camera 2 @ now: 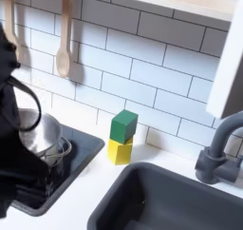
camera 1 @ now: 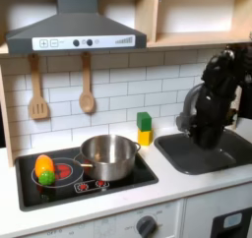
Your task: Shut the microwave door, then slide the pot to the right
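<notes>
Pot point(camera 1: 108, 155) sits on the hob's point(camera 1: 138, 171) right half in the first exterior view, beside a toy fruit point(camera 1: 43, 168) at left, so its rightward path looks free. I reckon that slide comes next. My arm point(camera 1: 212, 99) hangs over the sink point(camera 1: 232, 154); I cannot tell how its fingers stand. I can't place the microwave door.

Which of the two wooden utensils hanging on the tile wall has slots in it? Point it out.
The slotted spatula, on the first exterior view's left by the hood's edge. Its flat head has cut-out slots; the wooden spoon beside it has a solid oval bowl.
</notes>
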Tool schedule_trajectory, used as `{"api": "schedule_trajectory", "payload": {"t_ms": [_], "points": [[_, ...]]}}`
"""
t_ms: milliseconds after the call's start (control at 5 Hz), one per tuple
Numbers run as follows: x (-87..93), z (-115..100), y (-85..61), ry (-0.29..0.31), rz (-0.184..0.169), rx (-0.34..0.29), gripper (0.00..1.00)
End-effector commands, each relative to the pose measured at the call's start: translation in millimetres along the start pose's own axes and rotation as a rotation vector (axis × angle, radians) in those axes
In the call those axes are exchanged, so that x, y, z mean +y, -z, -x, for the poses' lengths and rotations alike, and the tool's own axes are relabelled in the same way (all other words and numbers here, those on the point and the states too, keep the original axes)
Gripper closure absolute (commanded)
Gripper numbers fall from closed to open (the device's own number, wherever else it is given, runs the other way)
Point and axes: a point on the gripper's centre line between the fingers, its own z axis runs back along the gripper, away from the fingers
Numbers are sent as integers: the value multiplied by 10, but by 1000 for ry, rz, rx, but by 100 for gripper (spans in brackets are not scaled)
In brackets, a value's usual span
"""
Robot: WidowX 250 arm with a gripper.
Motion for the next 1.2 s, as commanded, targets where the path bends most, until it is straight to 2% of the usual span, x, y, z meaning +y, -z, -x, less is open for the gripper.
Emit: {"api": "schedule_trajectory", "payload": {"t_ms": [0, 400, 600, 800, 1000], "points": [[87, -361, -121, -19, -9, -99, 100], [281, -694, -233, -72, -18, -190, 100], [422, -793, -379, -94, -57, -241, 100], [439, -861, -459, -112, -49, -277, 100], [466, -907, -464, -117, -55, -287, 100]]}}
